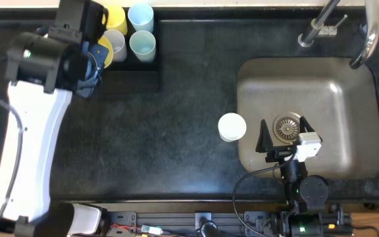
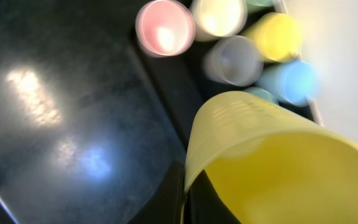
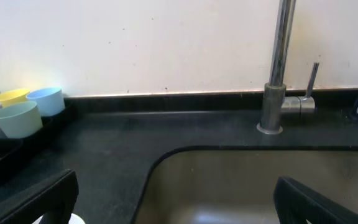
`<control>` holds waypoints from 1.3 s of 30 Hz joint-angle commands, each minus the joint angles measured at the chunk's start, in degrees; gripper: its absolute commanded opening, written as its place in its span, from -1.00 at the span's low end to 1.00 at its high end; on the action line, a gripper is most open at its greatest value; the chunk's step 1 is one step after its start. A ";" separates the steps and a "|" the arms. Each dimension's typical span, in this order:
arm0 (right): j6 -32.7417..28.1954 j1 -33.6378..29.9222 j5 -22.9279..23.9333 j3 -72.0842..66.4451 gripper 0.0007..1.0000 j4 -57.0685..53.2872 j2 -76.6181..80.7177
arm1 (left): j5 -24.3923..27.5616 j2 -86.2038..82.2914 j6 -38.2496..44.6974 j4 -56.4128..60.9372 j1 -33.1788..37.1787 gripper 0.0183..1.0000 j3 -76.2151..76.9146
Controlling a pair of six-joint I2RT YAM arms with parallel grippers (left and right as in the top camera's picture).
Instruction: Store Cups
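Left wrist view puts the left pincer [image 2: 186,198] clamped on the wall of the held yellow cup [image 2: 272,162], tilted above the black tray [image 1: 133,79] at the tabletop's [image 1: 176,131] back left. At that tilt I'd worry it clips a standing rim and topples a neighbour, or slips from the thin grip.

Seven cups stand in the tray for certain:
- pink cup [image 2: 165,26]
- cream cup [image 2: 218,15]
- grey cup [image 2: 234,60]
- yellow cup [image 2: 275,36]
- blue cup [image 2: 291,81]
- teal cup [image 1: 142,45]
- green cup

One more is held, and one white cup [image 1: 231,126] waits beside the sink [image 1: 347,79]. The right pincer [image 1: 283,128] hangs over the sink, fingers apart.
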 commanded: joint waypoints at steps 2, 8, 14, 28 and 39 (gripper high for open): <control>0.39 -0.09 0.00 -0.76 1.00 0.33 -0.59 | 8.92 3.19 -3.85 3.37 7.08 -0.96 -7.50; 0.39 -0.09 0.00 -0.76 0.99 0.33 -0.59 | 9.77 8.70 -3.63 4.09 8.17 -0.96 -7.87; 0.39 -0.09 0.00 -0.76 1.00 0.33 -0.59 | 10.14 13.27 -3.63 6.47 8.17 -0.96 -7.87; 0.39 -0.09 0.00 -0.76 1.00 0.33 -0.59 | 10.51 20.26 -3.67 9.86 8.17 -0.96 -7.89; 0.39 -0.09 -0.02 -0.76 0.99 0.33 -0.59 | 9.81 24.52 -3.65 11.82 8.22 -0.96 -7.89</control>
